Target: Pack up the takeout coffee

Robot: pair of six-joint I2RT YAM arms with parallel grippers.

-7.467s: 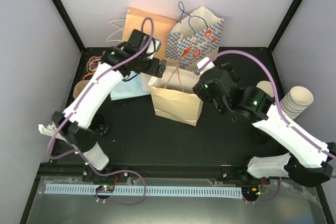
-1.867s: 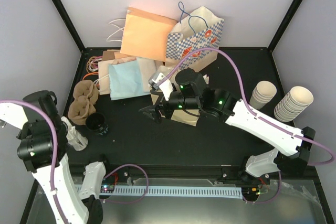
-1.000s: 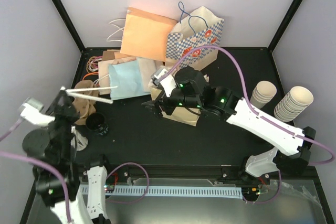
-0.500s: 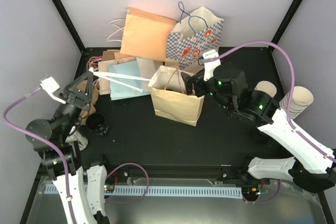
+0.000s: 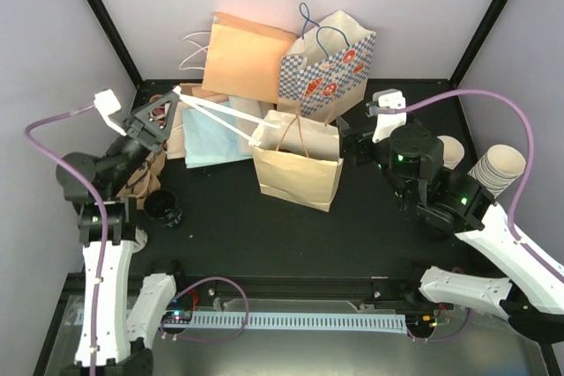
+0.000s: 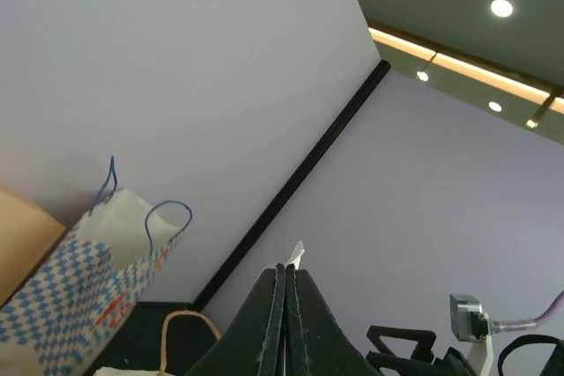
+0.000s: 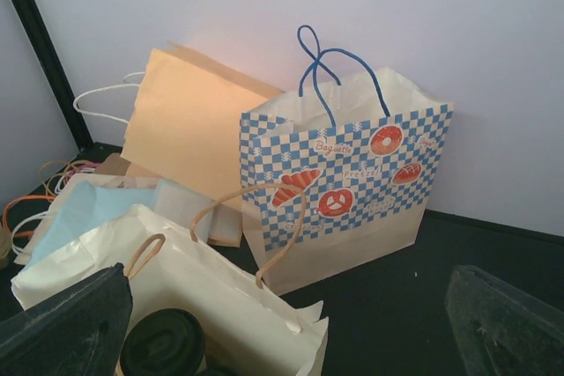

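Coffee (image 7: pixel 163 343) looks to sit in the bag (image 7: pixel 220 301); my right hand (image 5: pixel 352 145) has pulled back, spread, left hand (image 6: pixel 286 275) pressed together on two thin white sticks, so packing seems not done yet.

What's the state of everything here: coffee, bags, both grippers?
takeout coffee: lid on, sitting inside the cream bag.
cream bag: standing, mouth open.
checked bag: upright, mouth open.
orange bag: folded flat, propped up on edge.
left gripper: shut, holding two thin white sticks, pointing upward.
right gripper: open, holding nothing.
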